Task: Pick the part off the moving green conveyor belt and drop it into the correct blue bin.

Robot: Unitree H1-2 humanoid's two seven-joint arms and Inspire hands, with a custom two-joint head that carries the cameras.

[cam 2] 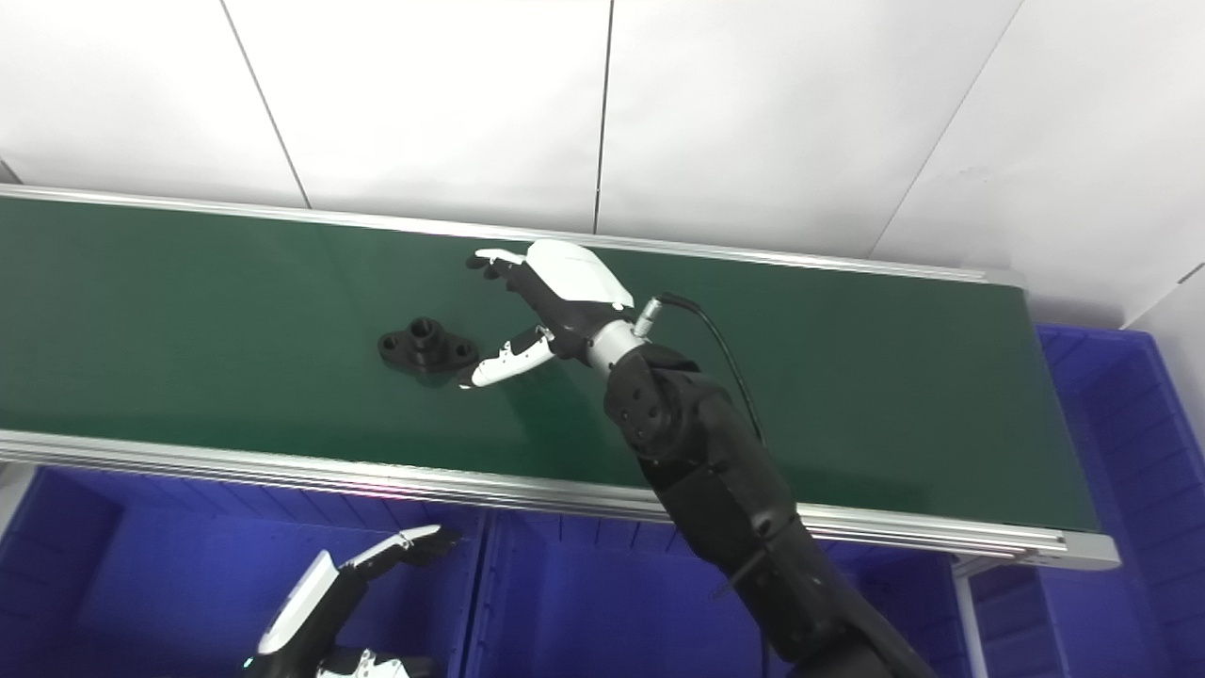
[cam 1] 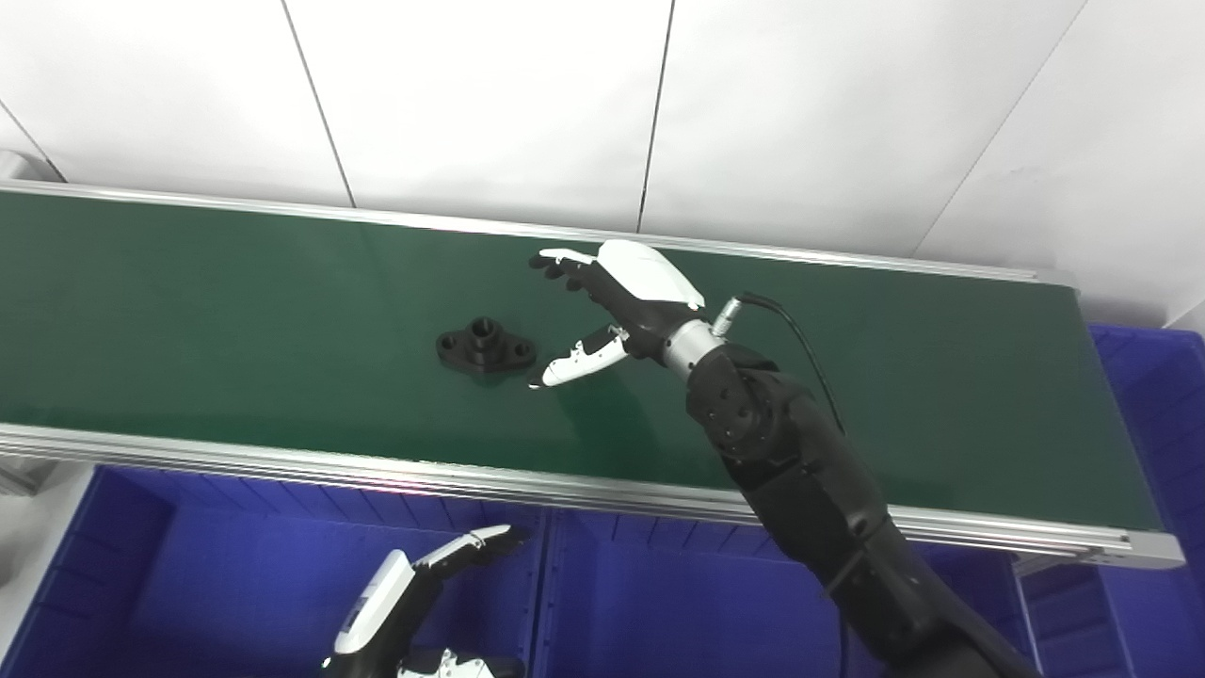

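A black flanged part (cam 1: pixel 485 347) with a raised round hub lies on the green conveyor belt (cam 1: pixel 188 311), left of centre. My right hand (cam 1: pixel 612 301) is open just to the right of the part, fingers spread above the belt and thumb tip close to the part's right end, not touching it. My left hand (cam 1: pixel 414 603) is open and empty, low over the blue bin (cam 1: pixel 235 574) in front of the belt. The part also shows in the right eye view (cam 2: pixel 426 347).
Blue bins stand side by side below the belt's front rail (cam 1: pixel 565 485); a second one (cam 1: pixel 678 603) is under my right arm, and another blue bin (cam 1: pixel 1153 395) is at the belt's right end. A white panelled wall rises behind the belt.
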